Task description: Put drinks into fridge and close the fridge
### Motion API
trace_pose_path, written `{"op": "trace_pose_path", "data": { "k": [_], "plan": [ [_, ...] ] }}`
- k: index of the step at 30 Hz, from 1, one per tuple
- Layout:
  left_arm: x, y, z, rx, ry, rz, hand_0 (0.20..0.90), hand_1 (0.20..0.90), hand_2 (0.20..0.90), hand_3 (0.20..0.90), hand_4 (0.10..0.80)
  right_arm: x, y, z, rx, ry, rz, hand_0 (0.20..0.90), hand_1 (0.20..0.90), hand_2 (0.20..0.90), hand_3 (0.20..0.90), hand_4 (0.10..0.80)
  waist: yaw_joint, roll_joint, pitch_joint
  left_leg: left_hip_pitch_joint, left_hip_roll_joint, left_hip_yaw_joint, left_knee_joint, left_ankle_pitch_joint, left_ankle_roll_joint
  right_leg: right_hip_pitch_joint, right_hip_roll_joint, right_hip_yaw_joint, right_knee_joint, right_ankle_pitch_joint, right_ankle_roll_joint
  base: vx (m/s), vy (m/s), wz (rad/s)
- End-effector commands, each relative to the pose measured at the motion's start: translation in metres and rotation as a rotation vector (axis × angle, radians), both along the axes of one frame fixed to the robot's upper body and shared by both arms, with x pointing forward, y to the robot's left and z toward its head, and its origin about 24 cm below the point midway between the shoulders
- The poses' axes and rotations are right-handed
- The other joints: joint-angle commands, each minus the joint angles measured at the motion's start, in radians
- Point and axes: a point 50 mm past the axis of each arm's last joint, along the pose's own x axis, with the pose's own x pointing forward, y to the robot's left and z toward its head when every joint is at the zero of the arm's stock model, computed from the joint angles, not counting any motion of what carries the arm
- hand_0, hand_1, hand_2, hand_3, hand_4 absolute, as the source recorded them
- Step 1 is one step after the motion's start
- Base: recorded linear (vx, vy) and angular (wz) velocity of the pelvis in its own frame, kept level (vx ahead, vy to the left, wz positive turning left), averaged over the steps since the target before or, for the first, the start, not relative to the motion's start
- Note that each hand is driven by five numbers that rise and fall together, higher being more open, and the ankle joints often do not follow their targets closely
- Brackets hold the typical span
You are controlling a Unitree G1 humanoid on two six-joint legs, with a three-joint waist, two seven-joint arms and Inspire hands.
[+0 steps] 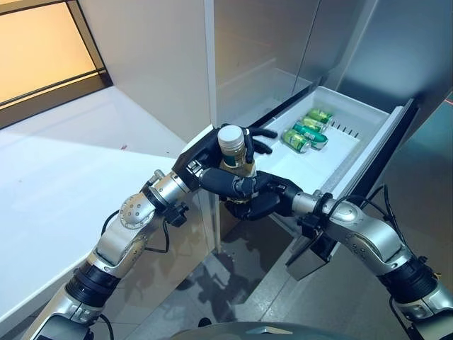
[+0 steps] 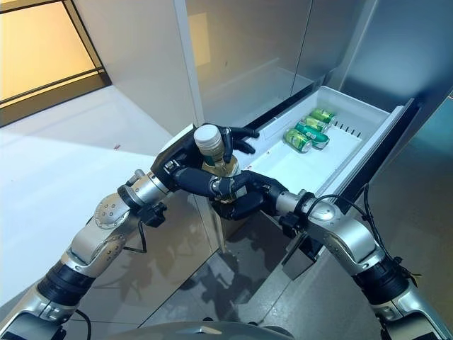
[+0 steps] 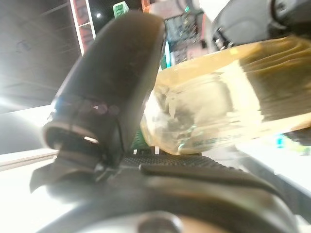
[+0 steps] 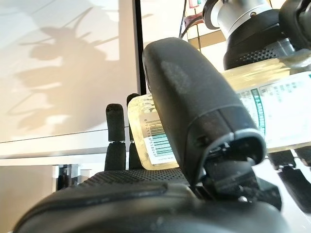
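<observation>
We see a bottle (image 1: 233, 151) of pale yellow drink with a white cap and a printed label, standing upright above the near corner of the fridge's open white drawer (image 1: 368, 134). Both robot hands wrap it: the left robot hand (image 1: 205, 157) and the right robot hand (image 1: 244, 190). Four green cans (image 1: 306, 130) lie on their sides, side by side, at the drawer's far end.

The bottle (image 1: 234, 152) is pale yellow with a white cap and a white label printed in green with a black barcode. The cans (image 1: 306, 131) are green, lying near the far edge of the white drawer (image 1: 368, 120). Both hands are black.
</observation>
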Motion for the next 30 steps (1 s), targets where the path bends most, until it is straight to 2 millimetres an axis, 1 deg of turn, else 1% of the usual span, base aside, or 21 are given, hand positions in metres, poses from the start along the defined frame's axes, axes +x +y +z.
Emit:
{"op": "trace_pose_path", "data": {
  "k": [1,6,10,11,12,13,14,15,16,18,19,20,22,23,24,27,28,30],
  "plan": [
    [-0.016,0.007,0.068,-0.354,-0.4,-0.01,0.9,0.9,0.9,0.9,0.8,0.025,0.0,0.072,0.225,-0.299,-0.088,0.3,0.3,0.3,0.2,0.1,0.024,-0.011,-0.084,0.001,0.007,-0.011,0.001,-0.057,-0.001,-0.039,-0.005,-0.062,0.028,0.04,0.045,-0.004,-0.014,0.03],
    [-0.016,0.011,0.069,-0.43,-0.377,0.007,0.9,0.9,0.9,0.9,0.8,0.037,-0.017,0.082,0.264,-0.346,-0.239,0.3,0.3,0.3,0.2,0.1,0.033,-0.015,-0.085,0.0,0.007,-0.028,0.001,-0.058,-0.006,-0.035,-0.005,-0.072,0.027,0.038,0.041,-0.003,-0.004,0.04],
    [-0.01,0.012,0.062,-0.468,-0.281,-0.008,0.9,0.9,0.9,0.9,0.8,0.045,-0.035,0.097,0.267,-0.463,-0.371,0.3,0.3,0.3,0.2,0.1,0.037,-0.014,-0.085,-0.001,0.006,-0.034,0.001,-0.061,-0.006,-0.033,-0.005,-0.077,0.023,0.038,0.04,0.0,0.006,0.07],
    [-0.008,0.012,0.059,-0.477,-0.249,-0.021,0.9,0.9,0.9,0.9,0.8,0.046,-0.041,0.1,0.266,-0.5,-0.416,0.3,0.3,0.3,0.2,0.1,0.038,-0.013,-0.085,-0.001,0.006,-0.035,0.001,-0.062,-0.007,-0.033,-0.005,-0.078,0.022,0.038,0.04,-0.004,0.012,0.09],
    [-0.006,0.011,0.054,-0.496,-0.191,-0.06,0.9,0.9,0.9,0.9,0.8,0.049,-0.051,0.106,0.264,-0.534,-0.477,0.3,0.3,0.3,0.2,0.1,0.04,-0.012,-0.084,-0.001,0.006,-0.037,0.001,-0.064,-0.007,-0.032,-0.005,-0.08,0.022,0.038,0.041,-0.009,0.015,0.12],
    [-0.006,0.01,0.05,-0.507,-0.151,-0.095,0.9,0.9,0.9,0.9,0.8,0.051,-0.056,0.108,0.274,-0.542,-0.515,0.3,0.3,0.3,0.2,0.1,0.041,-0.011,-0.083,-0.002,0.006,-0.036,0.001,-0.064,-0.007,-0.033,-0.006,-0.08,0.022,0.038,0.041,-0.008,0.011,0.11],
    [-0.006,0.01,0.05,-0.507,-0.151,-0.095,0.9,0.9,0.9,0.9,0.8,0.051,-0.056,0.108,0.274,-0.542,-0.515,0.3,0.3,0.3,0.2,0.1,0.041,-0.011,-0.083,-0.002,0.006,-0.036,0.001,-0.064,-0.007,-0.033,-0.006,-0.08,0.022,0.038,0.041,-0.023,0.022,0.09],
    [-0.005,0.003,0.04,-0.52,-0.059,-0.169,0.9,0.9,0.9,0.9,0.8,0.053,-0.068,0.11,0.277,-0.567,-0.6,0.3,0.3,0.3,0.2,0.1,0.043,-0.009,-0.081,-0.003,0.008,-0.033,0.001,-0.065,-0.006,-0.034,-0.007,-0.084,0.023,0.038,0.04,-0.02,0.021,0.05],
    [-0.005,0.002,0.038,-0.52,-0.039,-0.184,0.9,0.9,0.9,0.9,0.8,0.054,-0.07,0.11,0.279,-0.567,-0.617,0.3,0.3,0.3,0.2,0.1,0.043,-0.008,-0.08,-0.004,0.008,-0.033,0.001,-0.065,-0.006,-0.034,-0.007,-0.084,0.023,0.038,0.04,-0.024,0.029,0.03],
    [-0.005,-0.006,0.027,-0.495,0.042,-0.241,0.9,0.9,0.9,0.9,0.8,0.056,-0.082,0.111,0.286,-0.572,-0.693,0.3,0.3,0.3,0.2,0.1,0.046,-0.006,-0.08,-0.004,0.008,-0.032,0.001,-0.066,-0.005,-0.034,-0.008,-0.086,0.022,0.039,0.039,0.0,0.0,0.0],
    [-0.005,-0.007,0.025,-0.49,0.065,-0.255,0.9,0.9,0.9,0.9,0.8,0.056,-0.084,0.111,0.287,-0.571,-0.705,0.3,0.3,0.3,0.2,0.1,0.046,-0.006,-0.08,-0.004,0.008,-0.032,0.001,-0.066,-0.005,-0.034,-0.008,-0.087,0.022,0.039,0.039,0.0,0.0,0.0],
    [-0.006,-0.013,0.014,-0.471,0.15,-0.308,0.9,0.9,0.9,0.9,0.8,0.059,-0.095,0.114,0.294,-0.579,-0.76,0.3,0.3,0.3,0.2,0.1,0.05,-0.003,-0.077,-0.004,0.008,-0.032,0.001,-0.065,-0.005,-0.033,-0.009,-0.088,0.021,0.04,0.038,0.0,0.0,0.0],
    [-0.007,-0.02,-0.003,-0.459,0.281,-0.371,0.9,0.9,0.9,0.9,0.8,0.062,-0.108,0.119,0.306,-0.589,-0.828,0.3,0.3,0.3,0.2,0.1,0.054,-0.001,-0.077,-0.004,0.008,-0.031,0.001,-0.066,-0.005,-0.031,-0.01,-0.092,0.018,0.041,0.039,0.0,0.008,0.02],
    [-0.008,-0.022,-0.007,-0.454,0.315,-0.389,0.9,0.9,0.9,0.9,0.8,0.063,-0.112,0.12,0.307,-0.596,-0.846,0.3,0.3,0.3,0.2,0.1,0.055,0.001,-0.076,-0.004,0.008,-0.032,0.001,-0.067,-0.005,-0.031,-0.01,-0.093,0.018,0.041,0.039,0.001,0.01,0.05],
    [-0.008,-0.022,-0.007,-0.454,0.315,-0.389,0.9,0.9,0.9,0.9,0.8,0.063,-0.112,0.12,0.307,-0.596,-0.846,0.3,0.3,0.3,0.2,0.1,0.055,0.001,-0.076,-0.004,0.008,-0.032,0.001,-0.067,-0.005,-0.031,-0.01,-0.093,0.018,0.041,0.039,0.005,0.014,0.04],
    [-0.019,-0.034,-0.045,-0.467,0.591,-0.485,0.9,0.9,0.9,0.9,0.8,0.068,-0.137,0.132,0.323,-0.632,-0.956,0.3,0.3,0.3,0.2,0.1,0.064,0.009,-0.074,-0.003,0.007,-0.032,0.001,-0.066,-0.006,-0.029,-0.011,-0.096,0.015,0.043,0.04,0.0,0.0,0.0],
    [-0.023,-0.033,-0.06,-0.476,0.68,-0.471,0.9,0.9,0.9,0.9,0.8,0.069,-0.147,0.138,0.33,-0.643,-1.002,0.3,0.3,0.3,0.2,0.1,0.071,0.011,-0.074,-0.003,0.006,-0.033,0.001,-0.065,-0.007,-0.027,-0.012,-0.1,0.014,0.042,0.04,0.014,0.031,0.02],
    [-0.03,-0.031,-0.086,-0.471,0.799,-0.432,0.9,0.9,0.9,0.9,0.8,0.072,-0.163,0.148,0.318,-0.652,-1.06,0.3,0.3,0.3,0.2,0.1,0.08,0.015,-0.073,-0.004,0.006,-0.034,0.001,-0.063,-0.009,-0.027,-0.014,-0.106,0.014,0.042,0.041,0.016,0.031,0.09]
  ]
}}
